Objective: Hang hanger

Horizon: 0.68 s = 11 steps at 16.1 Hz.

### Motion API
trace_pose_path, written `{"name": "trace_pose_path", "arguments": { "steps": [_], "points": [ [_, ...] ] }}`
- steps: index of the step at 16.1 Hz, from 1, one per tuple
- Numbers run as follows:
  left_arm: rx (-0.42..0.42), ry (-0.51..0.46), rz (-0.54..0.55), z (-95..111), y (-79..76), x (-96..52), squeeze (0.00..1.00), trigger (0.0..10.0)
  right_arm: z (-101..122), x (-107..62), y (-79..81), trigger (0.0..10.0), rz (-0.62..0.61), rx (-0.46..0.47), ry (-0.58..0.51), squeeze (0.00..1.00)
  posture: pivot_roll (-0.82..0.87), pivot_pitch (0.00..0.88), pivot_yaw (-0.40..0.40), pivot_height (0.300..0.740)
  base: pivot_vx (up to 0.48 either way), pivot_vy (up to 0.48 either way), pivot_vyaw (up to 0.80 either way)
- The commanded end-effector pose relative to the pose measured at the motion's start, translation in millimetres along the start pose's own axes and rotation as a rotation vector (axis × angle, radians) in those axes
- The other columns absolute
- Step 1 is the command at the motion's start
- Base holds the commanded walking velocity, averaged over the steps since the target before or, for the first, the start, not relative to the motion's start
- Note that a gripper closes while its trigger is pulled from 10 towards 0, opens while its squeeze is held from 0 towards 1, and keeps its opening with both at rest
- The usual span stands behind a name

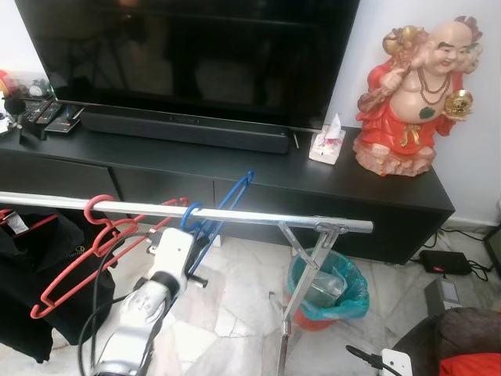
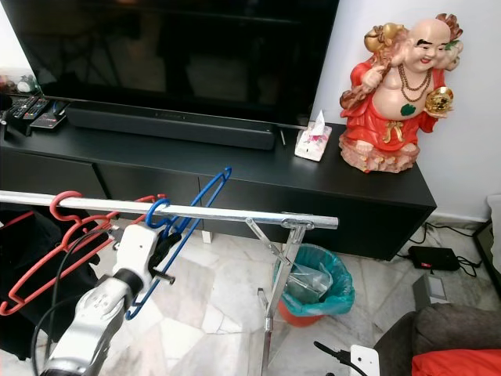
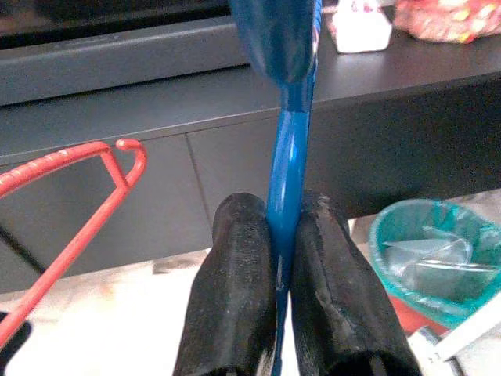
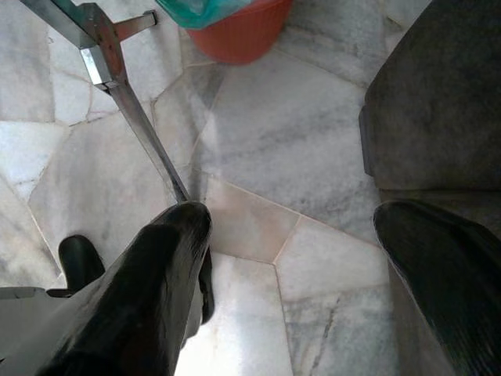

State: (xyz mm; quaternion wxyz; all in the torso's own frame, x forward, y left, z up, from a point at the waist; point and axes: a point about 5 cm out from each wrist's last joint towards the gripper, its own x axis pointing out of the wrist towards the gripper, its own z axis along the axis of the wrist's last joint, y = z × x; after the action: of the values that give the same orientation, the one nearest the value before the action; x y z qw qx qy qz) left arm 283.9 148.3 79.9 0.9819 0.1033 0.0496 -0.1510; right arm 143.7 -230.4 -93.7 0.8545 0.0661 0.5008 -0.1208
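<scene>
- On the rail (image 1: 235, 215), the blue hanger (image 1: 213, 223) is hooked, beside a red hanger (image 1: 86, 254).
- Blue hanger is clamped by the left gripper (image 3: 283, 258) below the rail.
- Right gripper (image 4: 313, 258) is held spread above the floor (image 4: 266, 149).

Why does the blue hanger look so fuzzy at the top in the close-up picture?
In the left wrist view, the blue hanger sits very close to the lens, so its top blurs, while the black fingers gripping it look sharper. In the left eye view, the TV shows dim reflections.
</scene>
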Motion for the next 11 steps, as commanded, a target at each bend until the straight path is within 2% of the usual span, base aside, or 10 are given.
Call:
{"name": "trace_pose_path", "arguments": {
  "steps": [1, 7, 10, 11],
  "points": [
    [0.044, 0.030, 0.013, 2, -2.4, 6.7, 0.00, 10.0, -1, -0.2, -0.8, 10.0, -0.006, 0.001, 0.000, 0.00, -0.04, 0.000, -0.057, 0.732, 0.000, 0.000, 0.00],
    [0.060, 0.068, 0.093, 15, -8.1, 23.3, 0.00, 10.0, -1, -0.1, 0.3, 10.0, -0.003, 0.004, 0.000, 0.00, -0.04, 0.000, -0.054, 0.732, 0.000, 0.000, 0.00],
    [0.110, 0.132, 0.076, 10, -12.5, 24.1, 0.00, 10.0, -1, -0.2, 0.2, 10.0, -0.004, 0.005, 0.000, 0.00, -0.04, 0.000, -0.052, 0.732, 0.000, 0.000, 0.00],
    [0.104, 0.177, 0.071, 4, -12.5, 21.7, 0.00, 10.0, -2, -0.2, 0.3, 10.0, -0.003, 0.003, 0.002, 0.00, -0.04, 0.000, -0.052, 0.732, 0.000, 0.000, 0.00]
  ]
}}
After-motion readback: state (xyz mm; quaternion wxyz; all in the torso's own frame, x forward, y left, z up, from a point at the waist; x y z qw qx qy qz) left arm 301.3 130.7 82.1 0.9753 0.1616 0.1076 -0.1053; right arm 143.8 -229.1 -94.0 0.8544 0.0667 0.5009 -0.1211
